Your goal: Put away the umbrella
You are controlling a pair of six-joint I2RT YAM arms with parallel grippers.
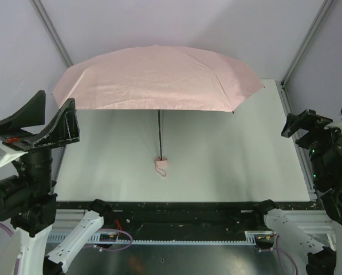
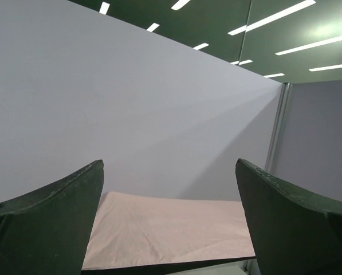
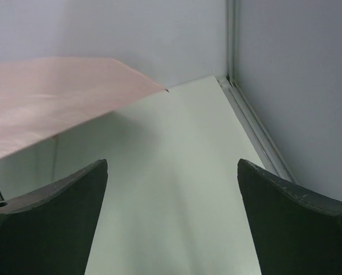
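Nearest, the left fingers [image 1: 61, 123] and right fingers [image 3: 297, 223] are both spread wide, holding nothing, one pair at each side of the counter [image 1: 245, 166]. The umbrella [image 1: 130, 80] stands open mid-counter, its pink handle [image 1: 161, 165] down on the surface. To close it, one arm should probably steady the handle low. The other would then reach up the thin black shaft [image 1: 160, 133] toward the slider under the canopy [image 1: 205, 80]. Approach slowly, because it looks easy to tip.

1 overhead, 2 wrist-level toward umbrella [image 1: 159, 77]
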